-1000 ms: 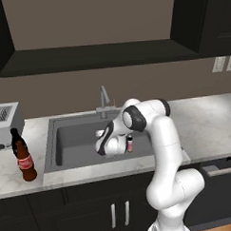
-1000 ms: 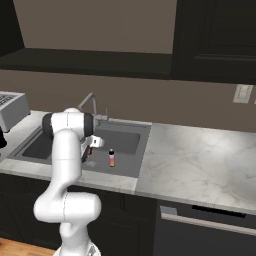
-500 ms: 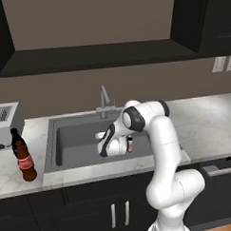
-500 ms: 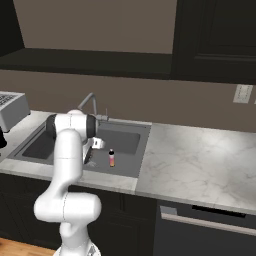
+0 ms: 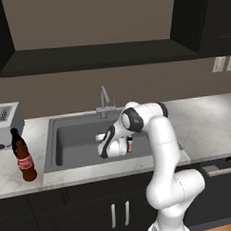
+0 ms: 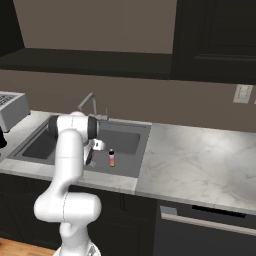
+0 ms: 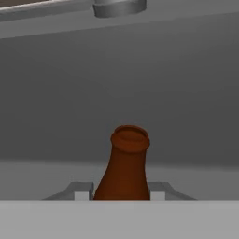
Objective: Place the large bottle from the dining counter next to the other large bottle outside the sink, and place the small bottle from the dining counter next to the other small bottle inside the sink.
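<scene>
The pale marble surface (image 5: 208, 127) runs across the middle of both base views, under a dark wall cabinet. Set into it is the grey steel sink (image 5: 73, 138), left of centre in the left base view and at centre left in the right base view (image 6: 130, 142), with a curved chrome faucet (image 5: 103, 96) at its back rim. The white arm (image 5: 161, 148) rises from the lower right of the left base view and bends down into the basin. A toaster (image 5: 6, 120) sits at the left edge of that view.

On the surface left of the sink, in the left base view's lower left, stands a tall brown cola bottle with a red label (image 5: 25, 163); a near-black bottle (image 5: 14, 136) shows just behind it, partly hidden.

The hand (image 5: 107, 148) hangs low inside the sink. In the hand view its two fingertips (image 7: 81, 191) press either side of a small brown bottle (image 7: 125, 165), closed on its body below the neck, the open mouth pointing up in the frame toward the basin wall. Another small cola bottle with a red label (image 5: 130, 144) stands upright on the sink floor just right of the hand; in the right base view it is at centre (image 6: 111, 158).
</scene>
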